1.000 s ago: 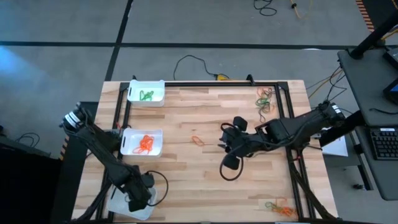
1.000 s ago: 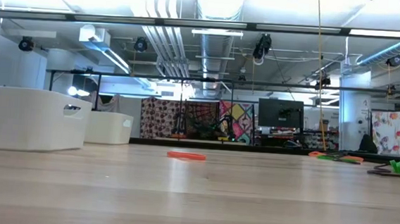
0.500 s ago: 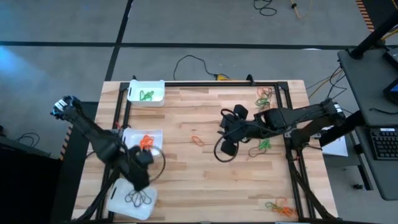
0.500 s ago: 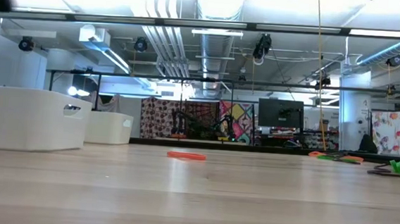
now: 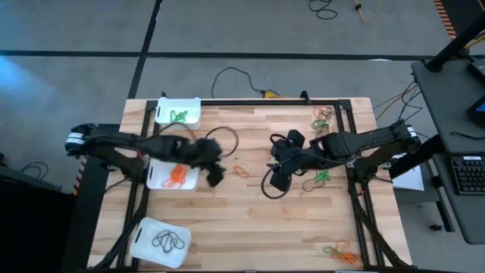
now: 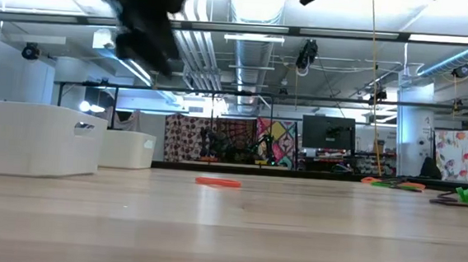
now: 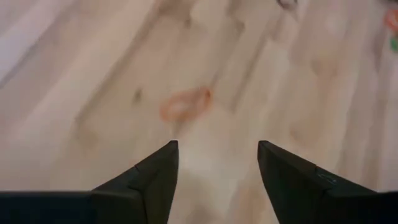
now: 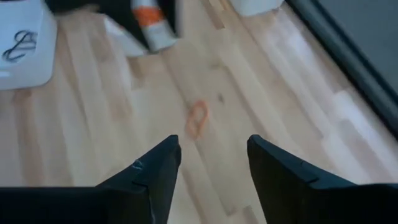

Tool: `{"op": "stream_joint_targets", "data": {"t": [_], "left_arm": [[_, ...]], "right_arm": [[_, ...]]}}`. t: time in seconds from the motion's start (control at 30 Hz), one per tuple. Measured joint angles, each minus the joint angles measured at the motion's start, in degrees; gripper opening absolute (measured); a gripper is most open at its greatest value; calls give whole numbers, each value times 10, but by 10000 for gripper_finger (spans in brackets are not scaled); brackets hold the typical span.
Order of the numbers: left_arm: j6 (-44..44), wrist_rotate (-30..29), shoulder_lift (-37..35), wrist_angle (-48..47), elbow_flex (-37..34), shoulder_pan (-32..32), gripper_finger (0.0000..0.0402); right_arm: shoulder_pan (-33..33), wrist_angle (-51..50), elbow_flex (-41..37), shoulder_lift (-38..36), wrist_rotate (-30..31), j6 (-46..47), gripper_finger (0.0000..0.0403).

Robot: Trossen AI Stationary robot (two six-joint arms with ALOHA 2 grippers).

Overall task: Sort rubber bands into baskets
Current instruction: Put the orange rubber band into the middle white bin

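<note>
A lone orange rubber band lies flat on the wood mid-table, between my two grippers. My left gripper hovers just left of it, open and holding nothing; the band shows ahead of its fingers. My right gripper hangs open just right of it, and the same band lies ahead of its fingers too. Three white baskets stand along the left. The far one holds green bands, the middle one orange bands, the near one black bands.
More loose bands lie at the far right, the right middle and the near right corner. A black frame rail runs along the far edge. Bare wood lies between the baskets and the right-hand piles.
My left gripper has swung up from over the near basket and gone toward the table's far edge and right, past the middle basket, to the lone orange band. Black bands now show lying in the near basket. My right gripper has edged slightly toward the far edge.
</note>
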Motion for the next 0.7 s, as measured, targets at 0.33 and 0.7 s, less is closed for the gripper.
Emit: {"op": "stream_joint_targets", "data": {"t": [0.33, 0.7], "left_arm": [[22, 35, 151, 64, 3, 85, 278], [-5, 36, 246, 146, 4, 87, 280]], "right_arm": [[57, -94, 2, -1, -11, 134, 205], [69, -94, 2, -1, -11, 149, 212]]}}
